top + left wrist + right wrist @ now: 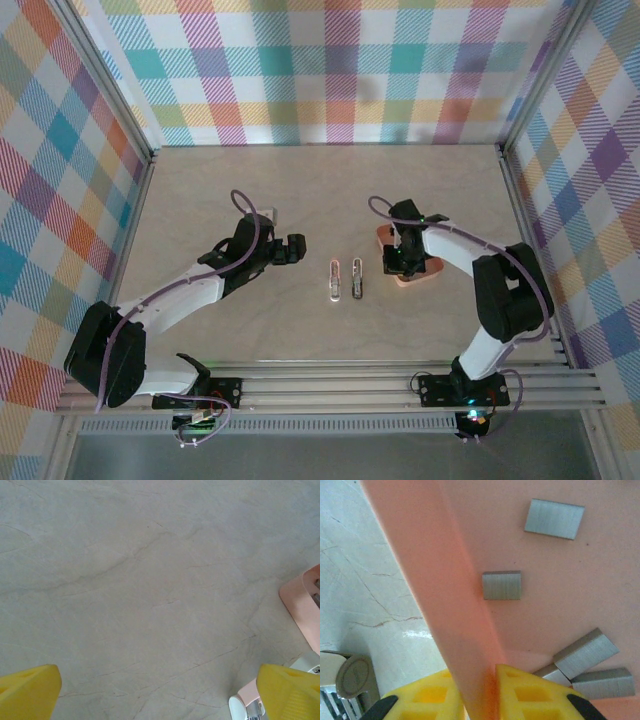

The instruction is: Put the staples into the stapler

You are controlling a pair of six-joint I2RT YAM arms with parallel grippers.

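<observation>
On the counter (300, 180) we find the stapler (333, 280) near the middle, with a second oblong piece (357, 277) just beside it on its right. Further right sits the tray (432, 272), its left wall pinched in the right gripper (398, 262). The staples (502, 585) lie scattered inside the tray. The left gripper (292, 248) hangs left of the stapler, apart from it.

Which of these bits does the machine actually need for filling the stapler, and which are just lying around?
For the job:
- staples, lying in the orange tray
- pink stapler
- right hand, closed on the tray's wall

Lying about or idle:
- grey-white oblong piece beside the stapler
- left hand, open above the table
</observation>
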